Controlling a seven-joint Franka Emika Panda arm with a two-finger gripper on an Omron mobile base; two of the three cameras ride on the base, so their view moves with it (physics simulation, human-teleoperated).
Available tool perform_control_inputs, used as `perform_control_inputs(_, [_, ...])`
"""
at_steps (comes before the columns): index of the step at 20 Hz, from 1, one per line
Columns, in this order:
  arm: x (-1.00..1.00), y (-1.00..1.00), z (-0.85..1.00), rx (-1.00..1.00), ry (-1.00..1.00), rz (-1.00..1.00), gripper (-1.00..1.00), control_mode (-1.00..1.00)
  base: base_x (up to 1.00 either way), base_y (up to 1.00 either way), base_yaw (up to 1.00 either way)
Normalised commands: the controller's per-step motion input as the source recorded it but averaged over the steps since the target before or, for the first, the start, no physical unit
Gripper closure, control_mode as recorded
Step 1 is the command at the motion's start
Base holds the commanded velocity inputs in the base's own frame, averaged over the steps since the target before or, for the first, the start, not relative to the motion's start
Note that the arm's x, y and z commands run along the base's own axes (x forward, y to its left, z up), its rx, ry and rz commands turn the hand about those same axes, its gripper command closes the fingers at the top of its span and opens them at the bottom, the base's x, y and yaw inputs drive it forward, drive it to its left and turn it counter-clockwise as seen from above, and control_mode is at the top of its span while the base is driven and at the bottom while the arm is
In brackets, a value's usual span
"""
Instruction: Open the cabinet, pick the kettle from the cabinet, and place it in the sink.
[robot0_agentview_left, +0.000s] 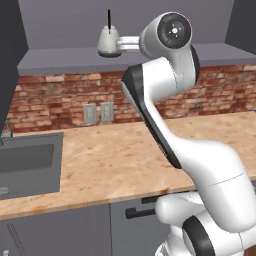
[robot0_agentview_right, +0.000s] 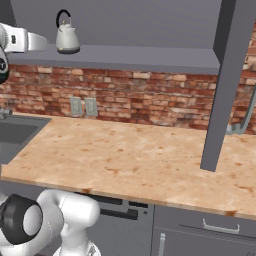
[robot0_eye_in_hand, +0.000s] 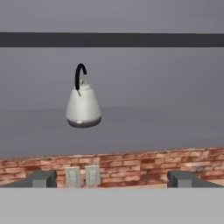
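Left base view: camera behind the arm on its left, facing forward and down across the surface (robot0_agentview_left: 115, 155) to the brick wall (robot0_agentview_left: 65, 100); the arm fills the right half, close up. Right base view: behind the arm on its right, same heading, arm at lower left. The 2 views share the surface, wall, sink (robot0_agentview_left: 30, 162) and kettle (robot0_agentview_right: 66, 39). Hand view: looks level at the kettle (robot0_eye_in_hand: 83, 107) in the open cabinet (robot0_eye_in_hand: 153, 87), from near.
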Motion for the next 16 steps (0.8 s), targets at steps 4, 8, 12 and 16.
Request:
perform_control_inputs(4, [0.5,0.07,0.01,0.0,-0.01,0.0,-1.0,-1.0,0.0,0.0,0.0])
perform_control_inputs(8, [0.47,0.18,0.08,-0.01,-0.03,0.0,-1.0,-1.0,0.0,0.0,0.0])
perform_control_inputs(12, [0.45,0.19,0.11,-0.04,0.0,0.0,-1.0,-1.0,0.0,0.0,0.0])
perform_control_inputs(16, [0.46,0.17,0.1,-0.05,0.0,0.0,-1.0,-1.0,0.0,0.0,0.0])
